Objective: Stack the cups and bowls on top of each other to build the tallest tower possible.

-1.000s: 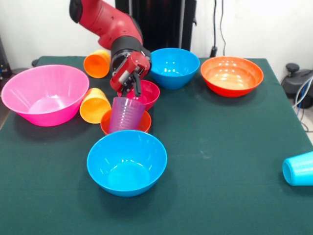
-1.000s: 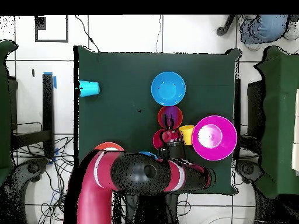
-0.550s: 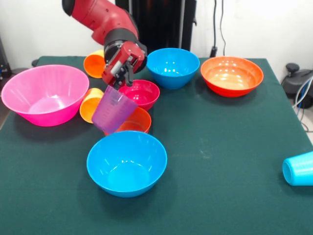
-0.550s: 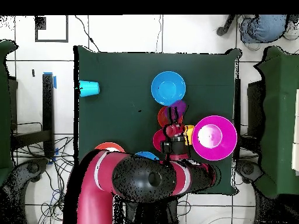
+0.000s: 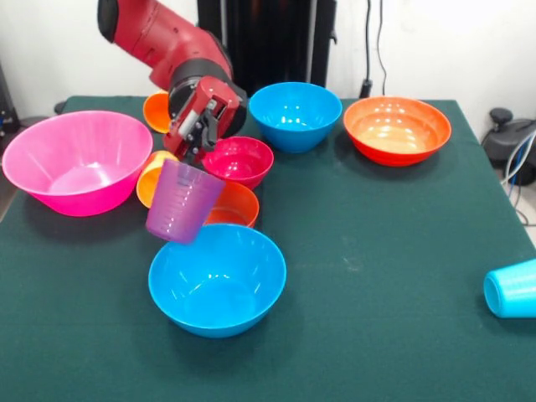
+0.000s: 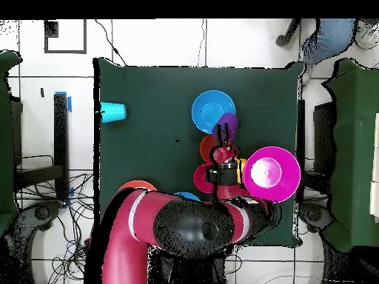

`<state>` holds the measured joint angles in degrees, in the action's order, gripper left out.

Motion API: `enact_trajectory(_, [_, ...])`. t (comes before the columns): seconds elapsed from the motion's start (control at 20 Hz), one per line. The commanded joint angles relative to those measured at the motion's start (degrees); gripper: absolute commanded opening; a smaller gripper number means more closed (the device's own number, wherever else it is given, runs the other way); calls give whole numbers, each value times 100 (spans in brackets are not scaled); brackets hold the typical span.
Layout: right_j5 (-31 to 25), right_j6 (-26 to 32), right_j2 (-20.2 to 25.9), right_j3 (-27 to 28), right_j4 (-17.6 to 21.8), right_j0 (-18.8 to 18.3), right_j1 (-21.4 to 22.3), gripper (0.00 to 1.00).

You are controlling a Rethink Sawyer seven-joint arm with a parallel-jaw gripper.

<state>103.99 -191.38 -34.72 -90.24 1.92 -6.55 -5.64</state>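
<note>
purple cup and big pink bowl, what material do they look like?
Purple cup: looks like thin translucent plastic, since the orange behind it tints through the wall. Pink bowl: likely glossy opaque plastic, with bright highlights on its inner wall. Neither can be confirmed from looks alone.

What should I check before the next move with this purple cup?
1. Grip: hand shut on the purple cup at its rim: ok.
2. Cup clear of the table, lifted: ok.
3. Cup upright: not ok, tilted.
4. Near blue bowl empty and upright: ok.
5. Small orange bowl empty: ok.
6. Cup centred over any bowl: cannot tell.
</note>
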Motion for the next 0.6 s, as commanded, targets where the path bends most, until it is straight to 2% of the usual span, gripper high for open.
enact_trajectory(0.05, [-741, -201, 1045, 995, 31, -41, -243, 100])
enact_trajectory(0.6, [-591, 24, 1261, 827, -250, -47, -198, 100])
